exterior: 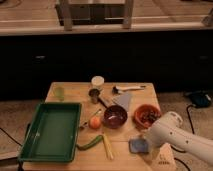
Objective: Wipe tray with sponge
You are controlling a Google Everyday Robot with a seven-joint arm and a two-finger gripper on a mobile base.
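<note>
The dark-green tray (31,142) lies at the front left of the wooden table, with nothing in it. The small blue-grey sponge (138,145) lies flat on the table at the front right, apart from the tray. My white arm comes in from the lower right, and its gripper (146,136) sits at the arm's end, just above the sponge's right edge. The arm's white housing largely covers the gripper. It stands open and holds nothing.
Between tray and sponge lie a green vegetable (91,142), a yellow stick (107,146), an orange (95,121) and a dark red bowl (115,116). Behind the sponge stands an orange bowl (147,115). Further back are a folded cloth (123,100), cups (98,81) and a utensil (127,89).
</note>
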